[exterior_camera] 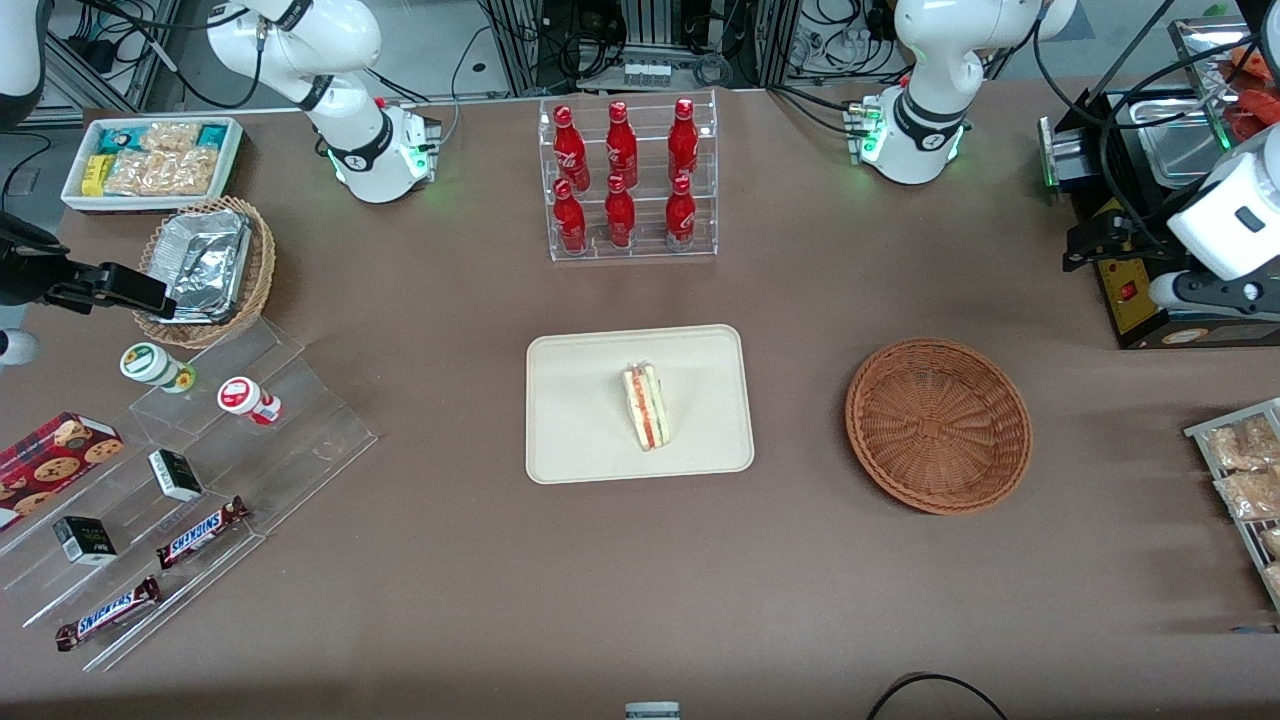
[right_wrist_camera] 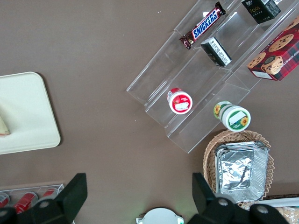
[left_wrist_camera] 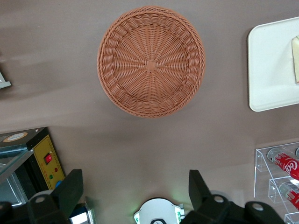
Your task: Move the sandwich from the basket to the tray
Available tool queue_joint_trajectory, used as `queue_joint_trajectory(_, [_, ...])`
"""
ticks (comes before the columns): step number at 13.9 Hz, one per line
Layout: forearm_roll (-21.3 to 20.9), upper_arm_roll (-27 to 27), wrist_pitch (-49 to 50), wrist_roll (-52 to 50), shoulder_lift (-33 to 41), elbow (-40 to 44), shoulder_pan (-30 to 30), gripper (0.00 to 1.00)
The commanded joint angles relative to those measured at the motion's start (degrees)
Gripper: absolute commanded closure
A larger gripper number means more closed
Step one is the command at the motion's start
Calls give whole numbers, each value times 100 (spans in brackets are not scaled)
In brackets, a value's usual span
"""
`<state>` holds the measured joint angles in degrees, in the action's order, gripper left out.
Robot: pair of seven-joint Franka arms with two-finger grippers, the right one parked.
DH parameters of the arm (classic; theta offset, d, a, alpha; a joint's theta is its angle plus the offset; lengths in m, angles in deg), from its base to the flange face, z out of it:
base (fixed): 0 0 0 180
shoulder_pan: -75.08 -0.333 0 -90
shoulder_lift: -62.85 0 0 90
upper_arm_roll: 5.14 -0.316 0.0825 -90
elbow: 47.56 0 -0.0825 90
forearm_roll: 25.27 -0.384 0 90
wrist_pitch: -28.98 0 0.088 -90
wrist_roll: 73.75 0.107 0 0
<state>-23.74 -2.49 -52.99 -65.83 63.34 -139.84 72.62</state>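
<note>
The sandwich (exterior_camera: 647, 407) lies on the cream tray (exterior_camera: 580, 440) in the middle of the table, its red, orange and green layers facing up; a sliver of the sandwich (left_wrist_camera: 295, 58) also shows on the tray (left_wrist_camera: 271, 65) in the left wrist view. The reddish-brown basket (exterior_camera: 938, 424) sits beside the tray toward the working arm's end, with nothing in it. My left gripper (exterior_camera: 1085, 245) hangs high over the table, farther from the front camera than the basket. Seen from the wrist, the gripper (left_wrist_camera: 134, 189) is open and holds nothing, with the basket (left_wrist_camera: 151, 60) well apart from it.
A clear rack of red bottles (exterior_camera: 628, 180) stands farther back than the tray. A black machine with a yellow panel (exterior_camera: 1130, 290) sits under my arm. A wire rack of packets (exterior_camera: 1245, 480), a tan basket with foil (exterior_camera: 205, 268), a white snack bin (exterior_camera: 150, 160) and acrylic steps (exterior_camera: 200, 470) line the table ends.
</note>
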Motion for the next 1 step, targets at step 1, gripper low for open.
queue_joint_trajectory(1, [-13,96,146,95,31,78,-220,0])
